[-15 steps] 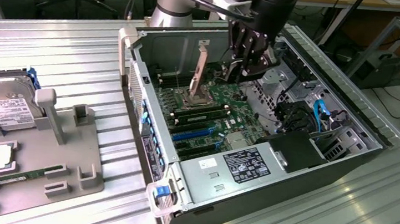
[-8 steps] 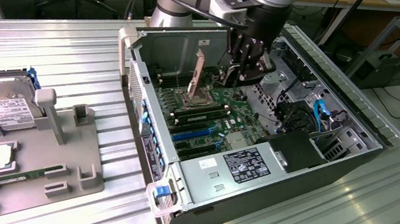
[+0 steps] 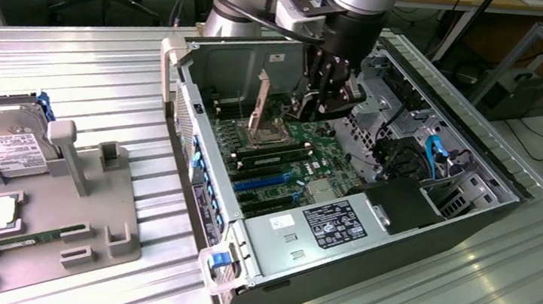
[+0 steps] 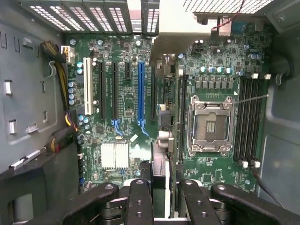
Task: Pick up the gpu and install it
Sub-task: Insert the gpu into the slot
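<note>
**Gpu clamped edge-on over the open case**

Pinched the gpu (image 4: 158,161) between the fingers (image 4: 140,199) of the gripper (image 4: 159,199), jaws closed in on its two faces. Showed in the wrist view as a thin dark slab seen edge-on, with its pale metal bracket at the end far from the fingers. Hung over the green motherboard (image 4: 124,93), between the long blue slot (image 4: 140,89) and the CPU socket (image 4: 211,124), roughly parallel to both. Could not tell whether the card's lower edge touched the board.

Reached down, in the exterior view, into the open computer case (image 3: 382,254) with the gripper (image 3: 326,90), the gpu (image 3: 329,107) held inside near the case's far wall. Lay well apart, toward the exterior view's left, on the grey fixture tray (image 3: 53,212): the silver hard drive (image 3: 5,143).
</note>
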Controlling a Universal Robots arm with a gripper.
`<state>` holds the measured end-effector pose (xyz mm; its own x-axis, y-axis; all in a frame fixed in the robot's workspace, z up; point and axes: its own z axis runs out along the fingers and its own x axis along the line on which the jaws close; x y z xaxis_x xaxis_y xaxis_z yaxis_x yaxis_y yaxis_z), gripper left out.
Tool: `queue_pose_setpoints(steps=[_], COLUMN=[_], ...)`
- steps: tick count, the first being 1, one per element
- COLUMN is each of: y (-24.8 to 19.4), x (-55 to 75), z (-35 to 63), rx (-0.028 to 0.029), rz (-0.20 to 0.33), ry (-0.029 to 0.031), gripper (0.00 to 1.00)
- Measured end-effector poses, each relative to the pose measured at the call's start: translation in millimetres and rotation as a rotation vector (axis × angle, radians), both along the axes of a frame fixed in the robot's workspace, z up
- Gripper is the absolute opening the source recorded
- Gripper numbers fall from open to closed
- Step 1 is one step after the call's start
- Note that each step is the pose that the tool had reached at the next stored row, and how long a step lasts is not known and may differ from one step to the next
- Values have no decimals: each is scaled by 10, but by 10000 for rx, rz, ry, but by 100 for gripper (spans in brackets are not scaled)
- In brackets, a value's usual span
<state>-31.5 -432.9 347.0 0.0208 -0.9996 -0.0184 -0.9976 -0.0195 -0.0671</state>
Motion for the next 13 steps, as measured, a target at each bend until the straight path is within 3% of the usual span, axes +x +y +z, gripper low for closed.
queue_pose_setpoints(steps=[13], y=[-1], x=[-25], z=[-114], rx=[0], rz=[4], ry=[1], gripper=[28])
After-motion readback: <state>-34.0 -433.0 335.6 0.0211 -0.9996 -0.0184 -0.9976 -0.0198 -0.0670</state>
